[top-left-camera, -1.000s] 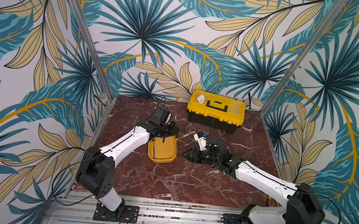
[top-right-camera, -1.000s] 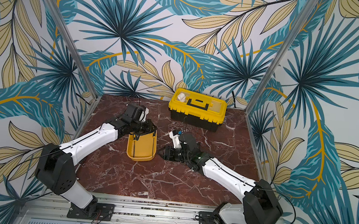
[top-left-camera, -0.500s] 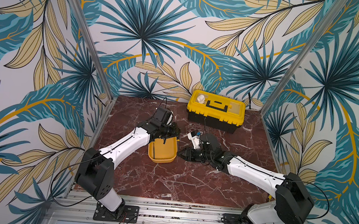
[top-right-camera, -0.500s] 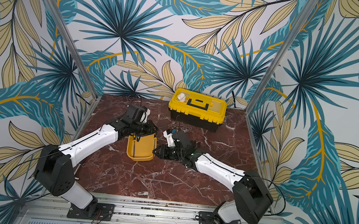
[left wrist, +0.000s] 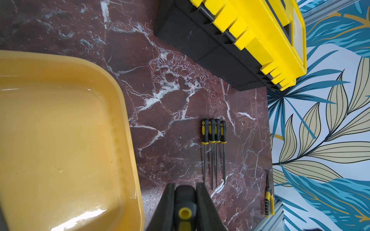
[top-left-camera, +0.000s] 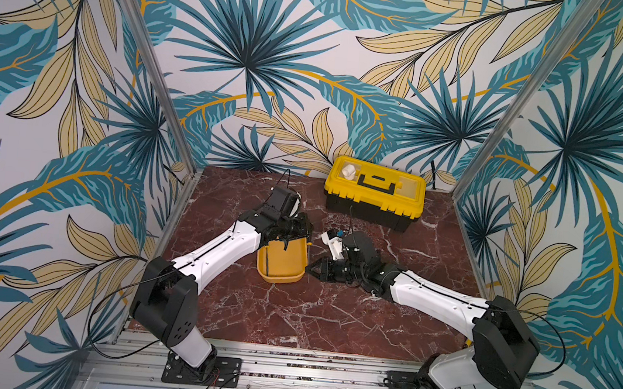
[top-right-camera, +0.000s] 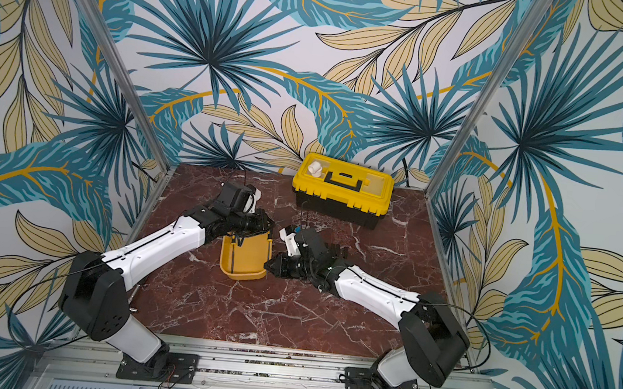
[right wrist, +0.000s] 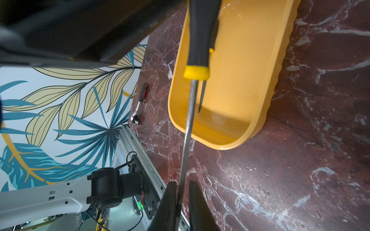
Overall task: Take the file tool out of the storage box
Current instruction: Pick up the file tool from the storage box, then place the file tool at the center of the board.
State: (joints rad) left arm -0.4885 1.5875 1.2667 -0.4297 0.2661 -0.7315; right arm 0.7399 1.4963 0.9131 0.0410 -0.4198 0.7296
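Note:
The file tool (right wrist: 189,120) has a black handle with a yellow collar and a thin metal shaft. My left gripper (left wrist: 185,188) is shut on its handle (left wrist: 184,200), above the far end of the orange-yellow storage box (top-left-camera: 279,279). The shaft slants down past the box's rim to my right gripper (right wrist: 182,183), whose jaws are open around it near the tip. In both top views the right gripper (top-left-camera: 311,270) (top-right-camera: 269,265) sits low at the box's right wall, and the left gripper (top-left-camera: 290,240) hangs over the box. Another file (right wrist: 201,98) lies inside the box.
A yellow-lidded black toolbox (top-left-camera: 375,193) stands at the back. Several files (left wrist: 213,152) lie side by side on the marble to the right of the box. Pliers (left wrist: 269,200) lie at the right table edge. A ratchet (right wrist: 140,104) lies near the left front.
My right arm has moved left to the storage box and its jaws are open around the file's shaft. The left arm has kept the handle and hardly moved.

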